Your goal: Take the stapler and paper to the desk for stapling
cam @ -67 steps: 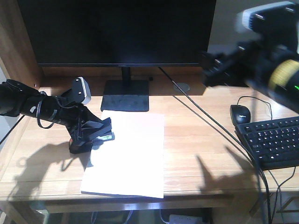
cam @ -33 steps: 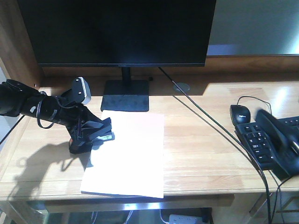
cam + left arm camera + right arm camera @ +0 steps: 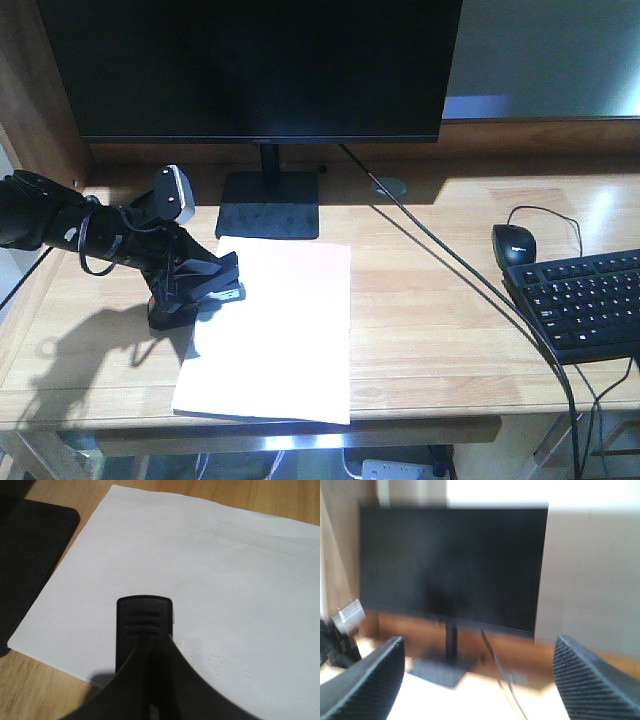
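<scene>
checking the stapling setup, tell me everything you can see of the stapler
The stapler is small, black and looks like plastic, with three ribbed grooves on its rounded end. It sits over the left edge of the white paper on the desk, held in the left end effector, whose fingers close around its rear.

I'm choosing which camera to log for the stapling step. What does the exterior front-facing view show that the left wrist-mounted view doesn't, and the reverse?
Only the front view shows the monitor, mouse, keyboard and the left arm itself. Only the left wrist view shows the stapler close up, its ridged end lying over the paper, near the sheet's edge. Both show stapler, paper, the monitor's base plate and the desk.
</scene>
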Controlling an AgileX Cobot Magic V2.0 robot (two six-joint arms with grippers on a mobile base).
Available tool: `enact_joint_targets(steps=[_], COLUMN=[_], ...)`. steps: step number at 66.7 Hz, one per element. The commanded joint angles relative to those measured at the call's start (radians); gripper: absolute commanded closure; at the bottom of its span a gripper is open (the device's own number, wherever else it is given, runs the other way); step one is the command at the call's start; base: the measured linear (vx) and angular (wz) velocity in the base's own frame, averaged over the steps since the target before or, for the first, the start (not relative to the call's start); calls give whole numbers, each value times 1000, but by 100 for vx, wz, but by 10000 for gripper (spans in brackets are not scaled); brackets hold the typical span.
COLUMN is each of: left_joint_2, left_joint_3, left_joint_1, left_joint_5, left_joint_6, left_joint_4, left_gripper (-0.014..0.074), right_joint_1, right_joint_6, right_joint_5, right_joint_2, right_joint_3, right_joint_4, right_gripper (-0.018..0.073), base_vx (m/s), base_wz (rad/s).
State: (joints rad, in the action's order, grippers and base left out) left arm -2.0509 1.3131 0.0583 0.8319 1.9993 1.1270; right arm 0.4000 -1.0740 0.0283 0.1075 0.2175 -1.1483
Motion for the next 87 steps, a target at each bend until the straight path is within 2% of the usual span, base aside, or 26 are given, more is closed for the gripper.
enact_joint_targets(steps=[1,87], left_joint_2=[53,53], left_joint_3=[27,27], left_joint_1=[3,3], left_joint_5=[29,33], left_joint_6=[-10,-10], left_joint_4=[48,48], left_gripper=[603,603], right_joint_1=[0,0], right_joint_6=[-4,-4], right_joint_5=[-37,-37], right_joint_2=[-5,-5], right_joint_3=[26,26], right_joint_4=[-4,-5], right_gripper=[-8,-8], base_vx=[0,0], base_wz=[0,0])
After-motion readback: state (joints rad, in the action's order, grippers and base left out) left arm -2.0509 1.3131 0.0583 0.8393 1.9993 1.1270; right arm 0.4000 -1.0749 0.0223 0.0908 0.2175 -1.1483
